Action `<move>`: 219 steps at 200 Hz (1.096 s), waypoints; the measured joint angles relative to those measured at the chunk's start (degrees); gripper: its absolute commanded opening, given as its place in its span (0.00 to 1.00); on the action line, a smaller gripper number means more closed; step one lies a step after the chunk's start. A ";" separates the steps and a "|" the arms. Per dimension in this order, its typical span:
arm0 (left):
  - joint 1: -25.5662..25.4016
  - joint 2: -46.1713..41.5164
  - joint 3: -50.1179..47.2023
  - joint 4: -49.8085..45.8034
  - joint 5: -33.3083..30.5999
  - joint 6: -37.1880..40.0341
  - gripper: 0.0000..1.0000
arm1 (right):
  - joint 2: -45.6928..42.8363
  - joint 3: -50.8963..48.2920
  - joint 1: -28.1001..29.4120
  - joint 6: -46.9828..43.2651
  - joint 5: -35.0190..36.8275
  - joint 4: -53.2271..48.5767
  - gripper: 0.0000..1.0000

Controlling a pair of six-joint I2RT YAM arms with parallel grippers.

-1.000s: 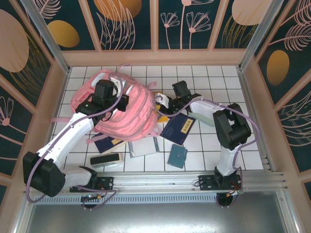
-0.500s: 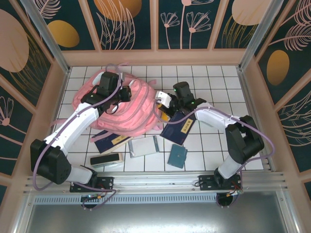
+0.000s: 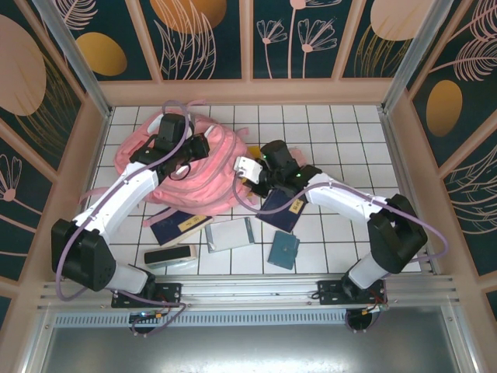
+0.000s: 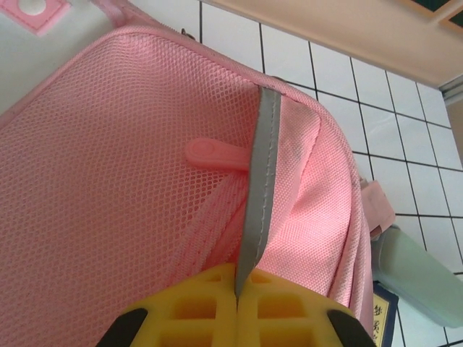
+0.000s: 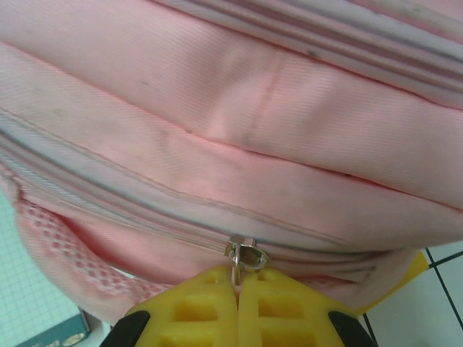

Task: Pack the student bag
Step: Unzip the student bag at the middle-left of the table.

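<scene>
Both grippers are pinched shut on the student bag [image 3: 211, 177], which lies between them on the white tiled table [image 3: 349, 128].

Dark walls [image 3: 210, 39] with painted plants and orange dots stand around the table. The left gripper [image 4: 236, 296] is closed tight on the bag's grey stripe [image 4: 260, 181]. The right gripper [image 5: 237, 289] is closed tight on a metal zip pull [image 5: 246, 254]. Near the right gripper, under its arm, lies a dark blue book [image 3: 281, 208] with a yellow label, but the writing is too small to read. To the right of that gripper the tiles hold a pink thing and a green case, partly hidden by the arm.
</scene>
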 measured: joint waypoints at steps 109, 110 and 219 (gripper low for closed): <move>1.97 0.48 0.04 4.37 1.46 -11.98 0.00 | 0.13 1.79 10.10 18.38 6.93 0.55 0.00; 2.01 0.52 0.04 4.37 1.53 -12.13 0.00 | 0.17 1.79 10.21 18.47 7.02 0.63 0.00; 4.70 2.51 0.98 6.80 4.11 -18.64 0.00 | 5.07 7.69 15.47 24.41 14.08 1.99 0.00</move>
